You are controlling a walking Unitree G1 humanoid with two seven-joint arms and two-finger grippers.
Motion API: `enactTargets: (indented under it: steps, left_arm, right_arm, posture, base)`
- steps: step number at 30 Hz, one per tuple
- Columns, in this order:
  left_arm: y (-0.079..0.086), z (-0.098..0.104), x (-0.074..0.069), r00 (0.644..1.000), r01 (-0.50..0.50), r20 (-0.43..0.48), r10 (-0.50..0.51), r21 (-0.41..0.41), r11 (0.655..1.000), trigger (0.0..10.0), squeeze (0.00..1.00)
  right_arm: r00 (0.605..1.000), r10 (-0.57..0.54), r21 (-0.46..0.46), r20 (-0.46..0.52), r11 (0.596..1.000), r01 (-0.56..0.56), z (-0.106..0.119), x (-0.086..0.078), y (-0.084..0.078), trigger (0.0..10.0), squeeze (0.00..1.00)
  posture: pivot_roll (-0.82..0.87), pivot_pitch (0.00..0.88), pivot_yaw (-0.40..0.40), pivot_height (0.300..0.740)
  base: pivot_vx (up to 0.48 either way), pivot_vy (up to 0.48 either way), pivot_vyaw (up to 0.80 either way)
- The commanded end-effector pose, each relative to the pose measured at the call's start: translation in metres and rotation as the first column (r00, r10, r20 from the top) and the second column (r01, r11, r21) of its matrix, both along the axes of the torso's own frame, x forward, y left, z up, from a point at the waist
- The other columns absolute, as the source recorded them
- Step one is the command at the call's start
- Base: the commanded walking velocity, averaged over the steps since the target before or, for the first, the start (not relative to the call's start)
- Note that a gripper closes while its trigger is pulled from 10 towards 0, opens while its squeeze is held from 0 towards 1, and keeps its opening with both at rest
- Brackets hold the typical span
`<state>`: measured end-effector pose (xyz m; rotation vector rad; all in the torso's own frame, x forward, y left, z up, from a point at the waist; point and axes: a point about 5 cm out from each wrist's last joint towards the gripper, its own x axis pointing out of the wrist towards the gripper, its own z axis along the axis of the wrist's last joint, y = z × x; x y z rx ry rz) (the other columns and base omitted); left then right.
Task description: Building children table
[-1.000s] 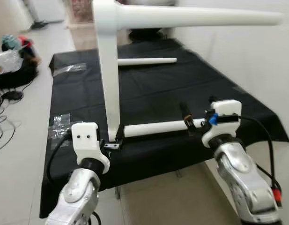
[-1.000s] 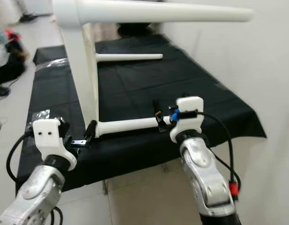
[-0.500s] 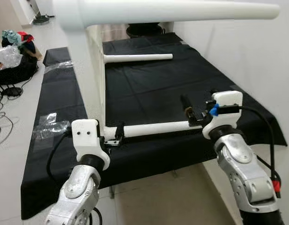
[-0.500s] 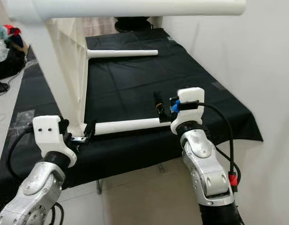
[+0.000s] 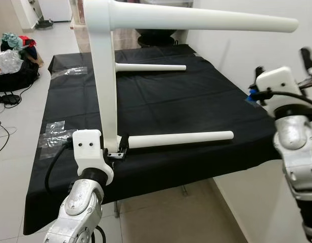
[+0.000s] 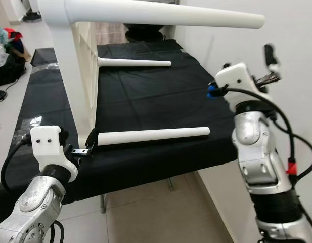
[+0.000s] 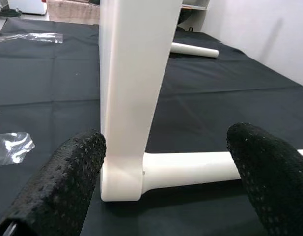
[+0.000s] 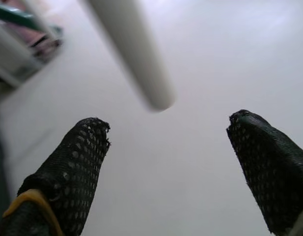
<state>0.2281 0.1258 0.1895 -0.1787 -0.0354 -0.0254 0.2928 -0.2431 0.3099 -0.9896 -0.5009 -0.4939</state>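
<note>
A white children's table stands on its side on the black-covered table [image 5: 196, 101]. Its top panel [image 5: 105, 86] is upright. One fitted leg [image 5: 206, 20] juts out to the right high up. A second fitted leg [image 5: 181, 139] lies along the cloth. A third fitted leg [image 5: 150, 67] lies at the back. My left gripper [image 5: 119, 149] is open at the panel's lower corner [image 7: 124, 177], one finger on each side of it, not touching. My right gripper [image 6: 267, 61] is open and raised at the right near the wall. The upper leg's tip [image 8: 156, 93] is blurred between its fingers [image 8: 77, 162].
Clear plastic wrappers [image 5: 54, 129] lie on the cloth at the left. Bags, clothes and cables [image 5: 14, 71] sit on the tiled floor at the far left. A white wall [image 5: 277, 45] runs close along the table's right side.
My right gripper has left the free end of the lower leg and risen up and to the right, towards the wall. The left gripper stays at the panel's corner. The camera shifted a little.
</note>
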Motion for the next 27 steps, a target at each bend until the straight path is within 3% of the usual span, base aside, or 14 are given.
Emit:
enactTargets:
  steps: [1,2,3,5,6,9,11,12,16,23,25,27]
  left_arm:
    - [0.000,-0.002,0.001,1.000,-0.006,-0.006,0.006,0.006,1.000,10.0,0.00]
    - [0.001,-0.002,0.002,1.000,-0.010,-0.009,0.010,0.009,1.000,10.0,0.00]
    - [0.002,-0.002,0.002,1.000,-0.009,-0.009,0.010,0.012,1.000,10.0,0.00]
    - [0.002,-0.002,0.002,1.000,-0.009,-0.009,0.010,0.012,1.000,10.0,0.00]
    - [0.003,-0.002,0.003,1.000,-0.009,-0.008,0.009,0.017,1.000,10.0,0.00]
    - [0.003,-0.002,0.003,1.000,-0.009,-0.009,0.009,0.021,1.000,10.0,0.00]
    - [0.003,-0.002,0.004,1.000,-0.010,-0.009,0.010,0.017,1.000,10.0,0.00]
    - [0.003,-0.001,0.004,1.000,-0.008,-0.004,0.009,0.017,1.000,10.0,0.00]
    - [-0.003,0.002,0.003,1.000,0.026,0.008,-0.026,0.006,1.000,10.0,0.00]
    - [-0.013,0.003,0.000,0.995,0.093,0.018,-0.093,-0.022,0.995,10.0,0.00]
    - [-0.019,0.001,-0.001,0.992,0.125,0.013,-0.125,-0.025,0.992,10.0,0.00]
    - [-0.020,0.000,-0.001,0.991,0.132,0.012,-0.131,-0.026,0.991,10.0,0.00]
  right_arm:
    - [0.997,-0.009,-0.035,0.072,0.999,0.011,0.011,-0.005,0.001,10.0,0.00]
    - [0.994,-0.001,-0.071,0.113,0.997,0.009,0.016,-0.009,0.003,10.0,0.00]
    - [0.989,0.029,-0.099,0.144,0.995,-0.015,0.022,-0.012,0.007,10.0,0.93]
    - [0.989,0.029,-0.099,0.144,0.995,-0.015,0.022,-0.012,0.007,10.0,0.93]
    - [0.980,0.130,-0.170,0.147,0.980,-0.105,0.028,-0.010,0.022,10.0,1.00]
    - [0.969,0.216,-0.220,0.116,0.957,-0.187,0.030,-0.007,0.036,10.0,1.00]
    - [0.961,0.275,-0.250,0.038,0.933,-0.258,0.025,0.000,0.050,10.0,1.00]
    - [0.957,0.289,-0.261,0.003,0.925,-0.278,0.023,0.003,0.054,10.0,0.00]
    - [0.939,0.344,-0.319,-0.010,0.889,-0.329,0.034,0.008,0.066,10.0,0.00]
    - [0.929,0.369,-0.372,0.029,0.866,-0.333,0.050,0.008,0.073,10.0,0.00]
    - [0.895,0.438,-0.436,0.082,0.824,-0.363,0.074,0.004,0.091,10.0,0.00]
    - [0.879,0.469,-0.456,0.093,0.804,-0.381,0.083,0.002,0.099,10.0,0.00]
  posture:
    - [0.02,0.122,-0.047,0.740]
    - [0.01,0.124,-0.043,0.740]
    - [0.02,0.125,-0.043,0.740]
    - [0.02,0.125,-0.043,0.740]
    - [0.01,0.127,-0.036,0.740]
    - [0.01,0.127,-0.036,0.740]
    - [0.01,0.127,-0.037,0.740]
    - [0.01,0.127,-0.040,0.740]
    - [0.01,0.126,-0.044,0.740]
    - [0.01,0.126,-0.044,0.740]
    - [0.00,0.123,-0.041,0.740]
    - [-0.01,0.121,-0.041,0.740]
  base:
    - [0.000,0.000,0.00]
    - [0.000,0.000,0.00]
    - [0.000,0.000,0.00]
    - [0.000,0.000,0.00]
    - [0.000,0.000,0.00]
    - [0.000,0.000,0.00]
    - [0.000,0.000,0.00]
    - [0.000,0.000,0.00]
    - [0.000,0.000,0.00]
    - [0.000,0.000,0.00]
    - [0.000,0.000,0.00]
    - [0.000,0.000,0.00]
